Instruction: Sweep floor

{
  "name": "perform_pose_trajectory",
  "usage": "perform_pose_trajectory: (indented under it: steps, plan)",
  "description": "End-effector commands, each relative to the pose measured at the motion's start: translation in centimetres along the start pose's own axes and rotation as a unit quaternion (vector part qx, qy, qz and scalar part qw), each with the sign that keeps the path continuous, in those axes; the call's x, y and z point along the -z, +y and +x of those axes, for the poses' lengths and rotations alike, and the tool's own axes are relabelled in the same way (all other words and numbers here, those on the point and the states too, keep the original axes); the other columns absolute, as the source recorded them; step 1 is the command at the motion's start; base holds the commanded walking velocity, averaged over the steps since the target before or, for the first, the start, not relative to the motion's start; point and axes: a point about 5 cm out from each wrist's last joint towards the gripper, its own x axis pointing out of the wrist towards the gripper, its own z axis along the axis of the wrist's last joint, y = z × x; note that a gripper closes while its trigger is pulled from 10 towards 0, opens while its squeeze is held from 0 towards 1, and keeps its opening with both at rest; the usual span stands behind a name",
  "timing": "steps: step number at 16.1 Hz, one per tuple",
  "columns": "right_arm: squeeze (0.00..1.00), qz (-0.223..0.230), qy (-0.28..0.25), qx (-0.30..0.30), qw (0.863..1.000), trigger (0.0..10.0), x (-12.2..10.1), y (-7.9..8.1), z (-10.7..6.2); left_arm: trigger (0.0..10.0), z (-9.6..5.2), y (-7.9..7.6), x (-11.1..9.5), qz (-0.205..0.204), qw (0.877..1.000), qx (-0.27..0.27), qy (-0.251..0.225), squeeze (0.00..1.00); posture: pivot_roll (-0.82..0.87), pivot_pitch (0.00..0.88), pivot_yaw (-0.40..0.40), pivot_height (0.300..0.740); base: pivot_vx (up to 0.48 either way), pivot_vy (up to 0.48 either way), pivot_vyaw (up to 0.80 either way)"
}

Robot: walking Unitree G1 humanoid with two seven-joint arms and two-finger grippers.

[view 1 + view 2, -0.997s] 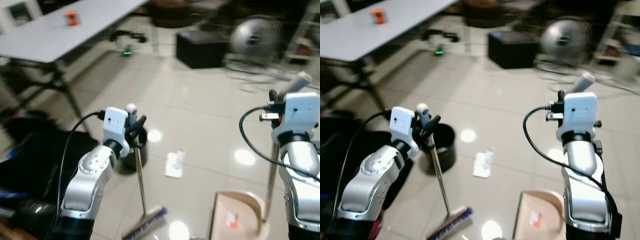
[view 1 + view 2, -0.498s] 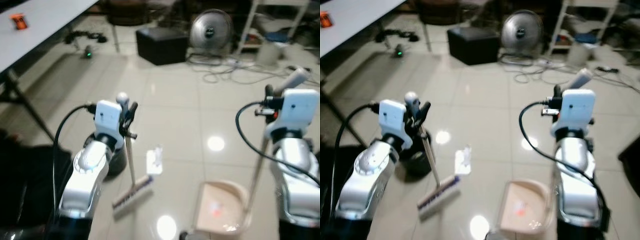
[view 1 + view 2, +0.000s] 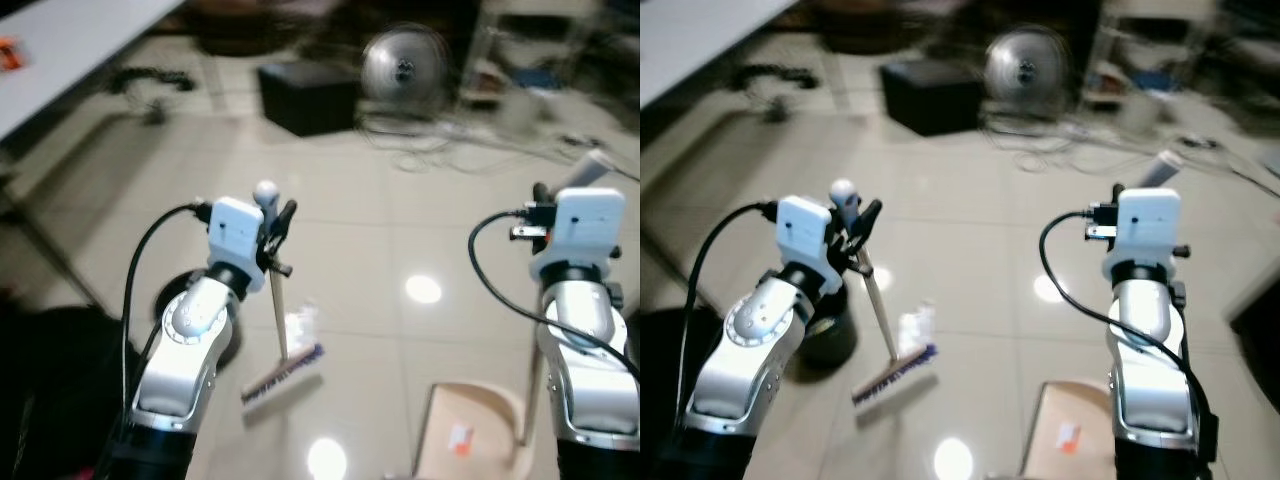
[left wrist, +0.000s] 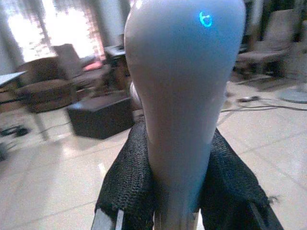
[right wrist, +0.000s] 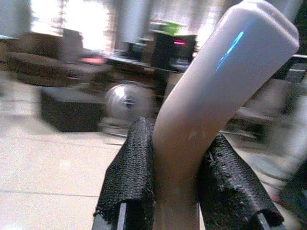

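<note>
My left gripper (image 3: pixel 273 226) is shut on the thin broom handle (image 3: pixel 277 305) just under its white knob (image 4: pixel 184 91). The handle slants down to the purple-bristled brush head (image 3: pixel 282 371) on the tiles. A crumpled white paper scrap (image 3: pixel 298 324) lies right beside the brush head, on its far side. My right gripper (image 3: pixel 547 196) is shut on the grey grip (image 5: pixel 206 105) of the dustpan's upright pole. The beige dustpan (image 3: pixel 466 438) rests on the floor at the lower right with an orange bit inside.
A black bin (image 3: pixel 189 300) stands behind my left arm. A white table (image 3: pixel 70 45) is at the far left. A black box (image 3: pixel 308 94), a floor fan (image 3: pixel 403 64) and loose cables (image 3: pixel 470 130) lie beyond. A dark bulky object (image 3: pixel 45 385) sits at lower left.
The whole view has swung right and is blurred. The brush head has drawn closer to the paper scrap. Both grippers keep their holds.
</note>
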Motion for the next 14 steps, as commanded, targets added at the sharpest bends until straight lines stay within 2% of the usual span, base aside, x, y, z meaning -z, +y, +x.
perform_pose_trajectory:
  steps: [1, 7, 9, 14]
  plan:
    - [0.00, 0.019, -0.033, -0.020, 0.999, 10.0, -1.31, 0.75, 0.03, 10.0, 0.25, 0.33, -0.42, 0.018, 1.000, -0.004, -0.011, 0.00, -0.12, 0.000, 0.038, 0.740, 0.386, 0.000, 0.00]
    - [0.00, 0.017, -0.034, -0.031, 0.999, 10.0, -1.21, 0.61, -0.07, 10.0, 0.67, 0.08, -0.65, 0.017, 1.000, 0.003, -0.022, 0.00, -0.12, 0.000, 0.042, 0.740, 0.386, 0.000, 0.00]
    - [0.00, 0.030, -0.028, -0.034, 0.999, 10.0, -1.12, 0.72, -0.07, 10.0, 0.72, 0.00, -0.66, 0.016, 1.000, 0.004, -0.022, 0.00, -0.12, 0.000, 0.041, 0.740, 0.384, 0.000, 0.00]
    - [0.00, 0.034, -0.024, -0.028, 0.999, 10.0, -1.06, 0.39, -0.03, 10.0, 0.66, -0.33, -0.46, 0.008, 1.000, 0.008, -0.020, 0.00, -0.13, 0.000, 0.036, 0.740, 0.384, 0.000, -0.77]
